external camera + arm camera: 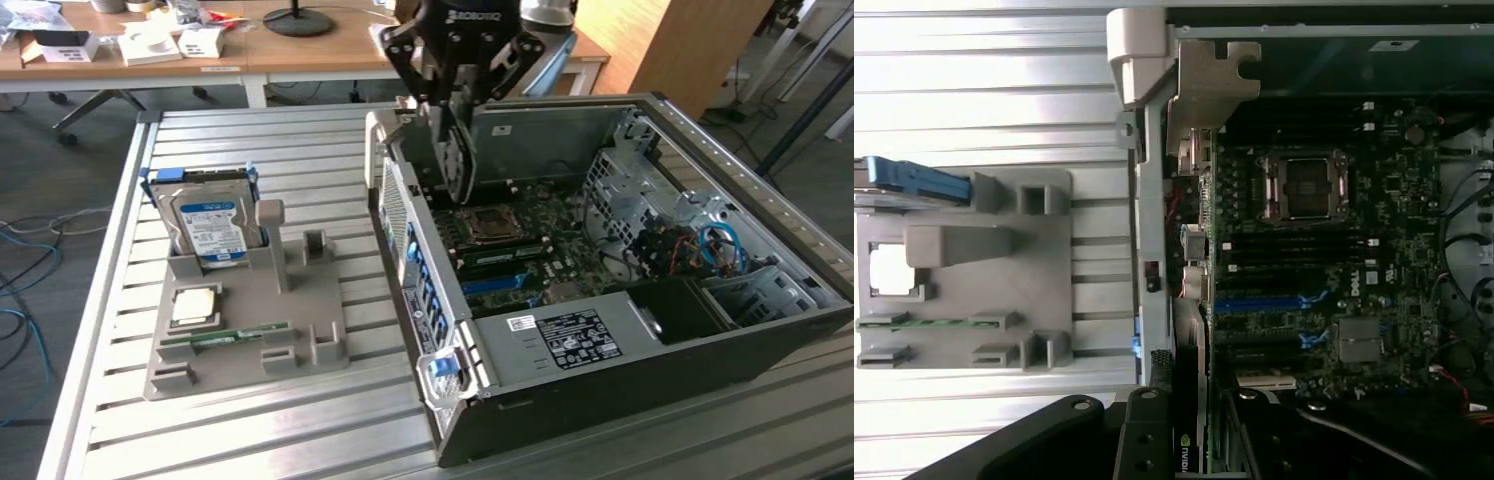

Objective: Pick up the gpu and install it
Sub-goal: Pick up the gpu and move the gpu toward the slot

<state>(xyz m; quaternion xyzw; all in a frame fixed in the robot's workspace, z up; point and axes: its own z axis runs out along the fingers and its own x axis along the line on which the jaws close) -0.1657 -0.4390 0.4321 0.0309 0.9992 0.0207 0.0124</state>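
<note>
The gripper (pixel 461 100) is clamped on the gpu (pixel 454 160), which hangs edge-down directly below it, over the open case (pixel 667 330). Hold the card upright, with its bracket (pixel 1212 80) toward the case's rear wall.

Counted: one gpu (pixel 454 150), one hard drive (pixel 211 228), one memory stick (pixel 238 335), one processor chip (pixel 196 305), one grey tray (pixel 314 300), one computer case (pixel 641 390).

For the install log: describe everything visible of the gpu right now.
The gpu is a thin, dark circuit card, held on edge and upright, clamped by the gripper. Its greyish metal end bracket, notched at the tip, lies beside the rear wall of the open computer case. A small green logo shows on its edge. It hangs over the motherboard; it does not touch a slot yet.
</note>
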